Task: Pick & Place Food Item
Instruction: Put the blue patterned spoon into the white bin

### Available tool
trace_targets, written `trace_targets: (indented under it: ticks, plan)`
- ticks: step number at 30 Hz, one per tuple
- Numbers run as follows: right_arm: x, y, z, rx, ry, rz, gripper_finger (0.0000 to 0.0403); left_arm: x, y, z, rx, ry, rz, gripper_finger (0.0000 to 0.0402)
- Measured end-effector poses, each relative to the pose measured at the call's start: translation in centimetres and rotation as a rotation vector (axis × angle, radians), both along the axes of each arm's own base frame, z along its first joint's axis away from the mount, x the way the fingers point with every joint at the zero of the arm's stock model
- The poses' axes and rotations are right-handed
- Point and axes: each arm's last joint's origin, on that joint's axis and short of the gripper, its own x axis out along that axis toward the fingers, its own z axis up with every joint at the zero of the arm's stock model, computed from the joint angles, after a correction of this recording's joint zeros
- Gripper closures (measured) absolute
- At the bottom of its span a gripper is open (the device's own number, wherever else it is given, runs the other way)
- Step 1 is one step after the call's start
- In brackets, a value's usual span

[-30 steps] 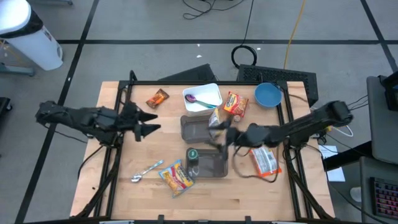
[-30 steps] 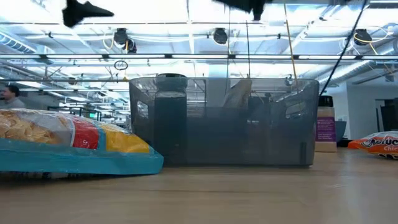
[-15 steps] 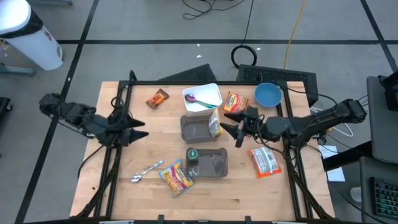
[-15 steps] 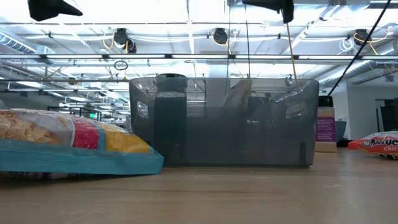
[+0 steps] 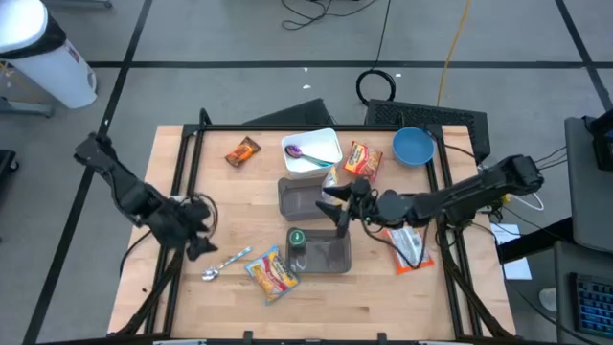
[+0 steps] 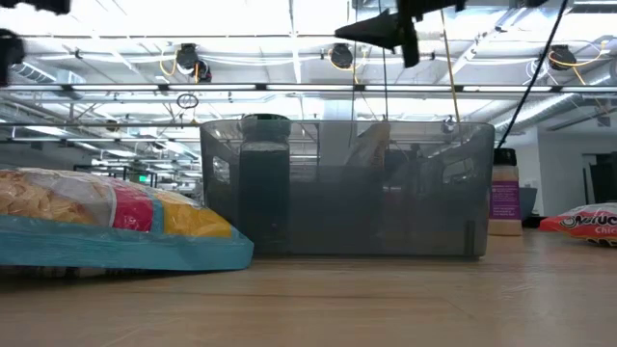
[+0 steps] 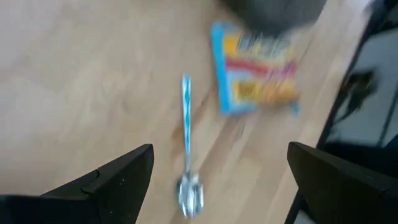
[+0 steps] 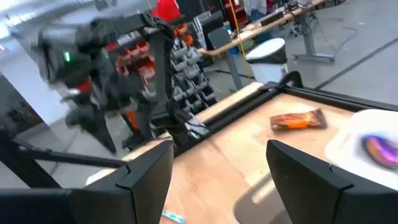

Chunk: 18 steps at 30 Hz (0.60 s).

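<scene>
A blue-and-yellow chip bag (image 5: 271, 273) lies flat near the table's front edge, also seen in the left wrist view (image 7: 255, 74) and the low view (image 6: 106, 226). Other food packets lie flat on the wood: an orange one (image 5: 242, 151) at the far left, a red-yellow one (image 5: 362, 158), and an orange-white one (image 5: 407, 251) at the right. A beige packet (image 5: 330, 180) stands in the far grey bin (image 5: 292, 199). My left gripper (image 5: 201, 241) hangs open, tipped down, over the wood left of a spoon (image 7: 186, 143). My right gripper (image 5: 335, 206) is open and level above the bins (image 6: 381, 29).
A near grey bin (image 5: 330, 257) holds a dark can (image 5: 296, 238). A white container (image 5: 324, 144) with a purple spoon and a blue bowl (image 5: 412, 146) stand at the far side. Black frame rails run along both table sides. Bare wood lies at the front right.
My left gripper has swung toward the table's near edge and sunk, tipping from nearly level to pointing steeply down near the spoon. My right gripper drew back toward the right edge, then returned over the bins, rolled about its own axis. Both stayed open.
</scene>
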Motion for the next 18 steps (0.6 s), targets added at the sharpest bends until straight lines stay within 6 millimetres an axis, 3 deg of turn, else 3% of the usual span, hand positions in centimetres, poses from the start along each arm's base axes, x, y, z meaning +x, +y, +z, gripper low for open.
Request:
trace_targets:
  ticks: [9, 13, 18]
  plan:
    - [0.9, 0.2, -0.6, -0.004, -0.046, 0.001, 0.0149, -0.6, -3.3, -2.0, 0.035, 0.201, -0.064, 0.0023]
    - [0.9, 0.2, -0.6, -0.022, -0.040, 0.002, 0.0149, -1.2, -3.4, -2.6, 0.093, 0.285, -0.016, 0.0023]
    - [1.0, 0.4, -0.6, -0.022, -0.040, 0.071, 0.0149, -1.4, -3.2, -2.4, 0.040, 0.299, 0.026, 0.0024]
